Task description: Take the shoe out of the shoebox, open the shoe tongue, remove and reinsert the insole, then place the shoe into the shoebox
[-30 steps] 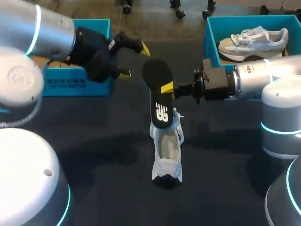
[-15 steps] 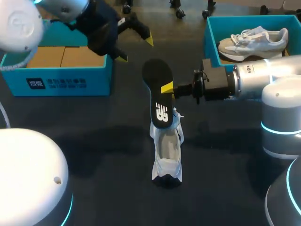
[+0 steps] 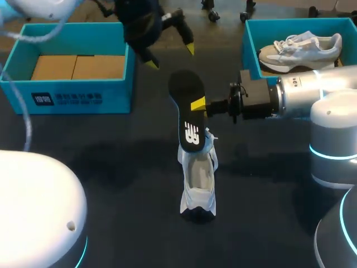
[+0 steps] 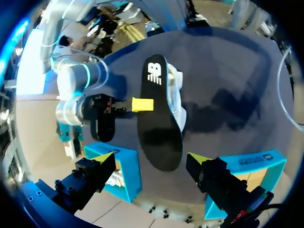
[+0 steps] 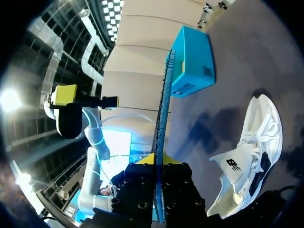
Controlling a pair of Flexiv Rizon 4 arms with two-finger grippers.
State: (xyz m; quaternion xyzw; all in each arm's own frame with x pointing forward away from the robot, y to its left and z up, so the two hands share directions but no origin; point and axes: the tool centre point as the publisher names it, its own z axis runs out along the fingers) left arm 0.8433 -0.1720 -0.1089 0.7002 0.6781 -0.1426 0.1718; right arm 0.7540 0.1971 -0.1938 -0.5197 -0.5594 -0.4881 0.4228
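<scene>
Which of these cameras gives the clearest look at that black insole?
The left wrist view: the insole faces it flat, with its whole outline showing. The head view shows its face too, but smaller, pinched by the right gripper above the shoe. The right wrist view sees only its thin edge.

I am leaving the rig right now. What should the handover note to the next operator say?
Left gripper: open, empty, raised near the left shoebox, which holds no shoe.
Right gripper: shut on the insole, held above the white shoe on the table.
Done: shoe out of box; insole apparently out.
Left to do: reinsert insole, put shoe into shoebox.
</scene>
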